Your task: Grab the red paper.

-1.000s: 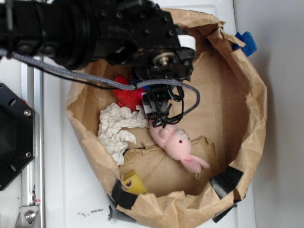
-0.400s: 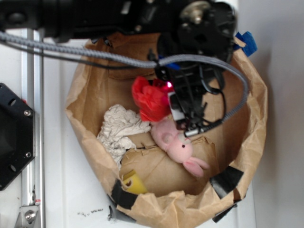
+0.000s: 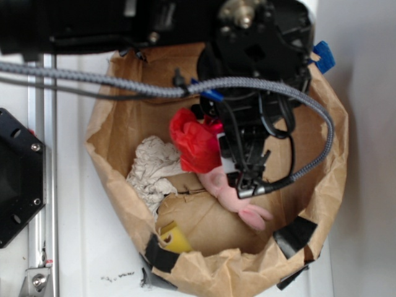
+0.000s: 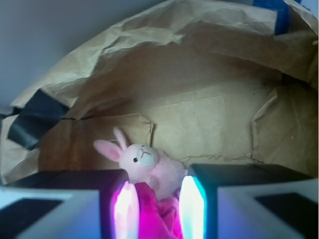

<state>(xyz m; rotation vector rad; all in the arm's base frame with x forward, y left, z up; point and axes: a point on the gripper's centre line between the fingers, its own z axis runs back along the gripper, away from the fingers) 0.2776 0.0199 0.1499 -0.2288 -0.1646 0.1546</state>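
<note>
Overhead view of a crumpled brown paper bag [image 3: 111,133], open at the top, with a black robot arm reaching in from twelve o'clock. Going left to right inside the bag: at nine o'clock lies an off-white paper wad [image 3: 151,170]. At seven o'clock, near the rim, sits a small yellow object [image 3: 174,238]. Just left of centre is the red paper [image 3: 195,142], a bright wrinkled wad hanging at the arm's tip, apparently lifted above the bag floor, though height is hard to judge from above. Under and to its right, toward five o'clock, a pink plush bunny [image 3: 238,201] lies partly hidden by cables.

In the wrist view, the gripper [image 4: 158,209] has its two fingers set narrowly with red paper pinched between them; the bunny's face shows just beyond, at twelve o'clock from the fingers.

Judgement: the grab itself looks made, and the step in hand is lifting clear. The next move calls for rising straight up with a firm grip, since thin paper may slip or snag the bunny.
</note>
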